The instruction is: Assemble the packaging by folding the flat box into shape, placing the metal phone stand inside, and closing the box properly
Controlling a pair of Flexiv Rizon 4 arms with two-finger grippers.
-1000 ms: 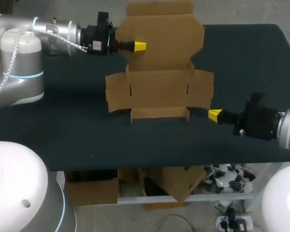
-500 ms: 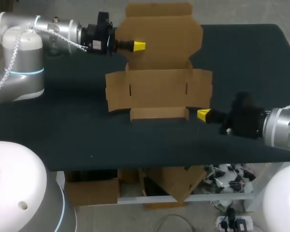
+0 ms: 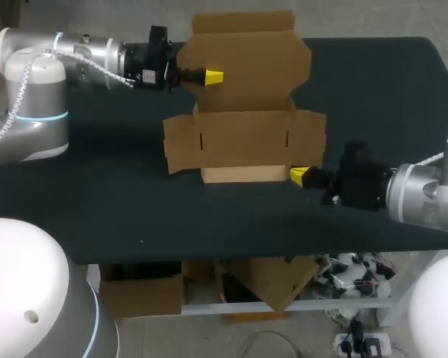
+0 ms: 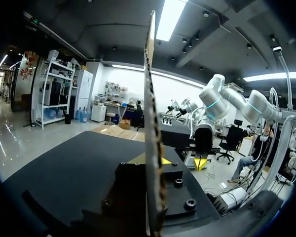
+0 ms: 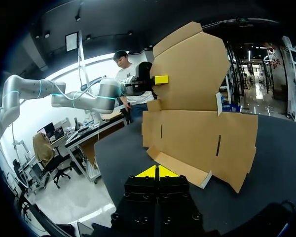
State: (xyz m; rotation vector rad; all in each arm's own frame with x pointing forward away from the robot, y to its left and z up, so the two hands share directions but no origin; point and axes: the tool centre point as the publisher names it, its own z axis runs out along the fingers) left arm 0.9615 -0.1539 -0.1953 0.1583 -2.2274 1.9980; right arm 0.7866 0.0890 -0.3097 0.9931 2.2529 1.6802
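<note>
Box flap edge-on, left end effector (partly) hidden

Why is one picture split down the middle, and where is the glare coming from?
Left wrist view: the cardboard box flap, seen edge-on in the left gripper, splits it, and the ceiling strip lights glare above. Right wrist view: the box face is evenly lit, without glare. Head view: the dark table shows only faint shadows.

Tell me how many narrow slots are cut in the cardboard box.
2, both in the flat middle panel of the cardboard box: left slot near the left flap, right slot near the right flap. More may hide behind the raised panel.
</note>
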